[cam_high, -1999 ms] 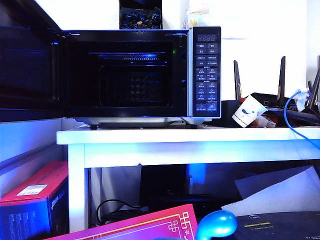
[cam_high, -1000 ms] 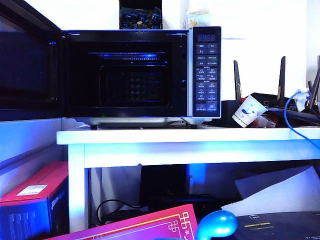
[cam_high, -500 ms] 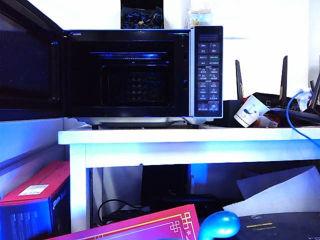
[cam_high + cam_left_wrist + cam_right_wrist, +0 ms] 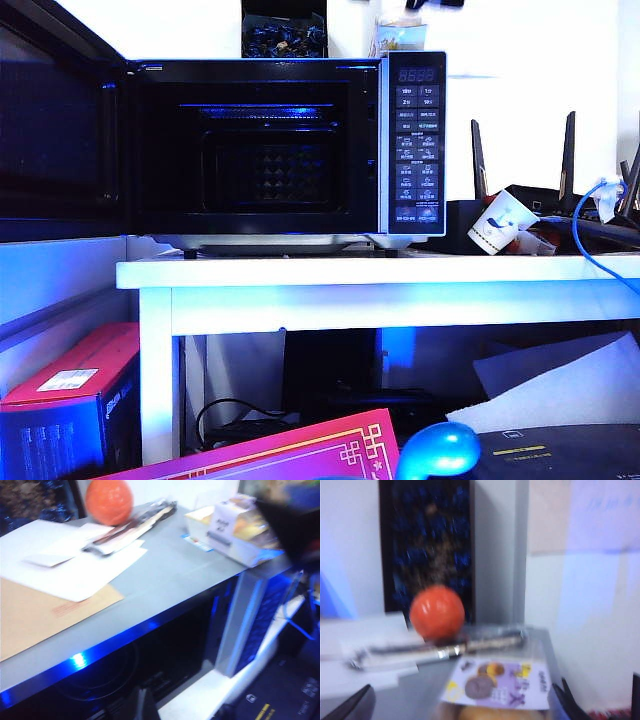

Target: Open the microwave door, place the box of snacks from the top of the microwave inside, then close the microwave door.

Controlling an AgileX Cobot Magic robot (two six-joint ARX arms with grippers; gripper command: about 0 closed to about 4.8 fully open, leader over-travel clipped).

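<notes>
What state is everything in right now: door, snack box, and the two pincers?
microwave door: swung wide open.
microwave: cavity empty.
box of snacks: on the microwave's top, not held.
right pincer: open, just above the box.
left pincer: by the microwave's front; closed.

My right gripper (image 4: 434, 3) now comes into the exterior view at the top edge, just above the box of snacks (image 4: 398, 36) on the microwave (image 4: 412, 140). Before, nothing dark is there. I also see the whole picture shifted slightly to the right.
</notes>
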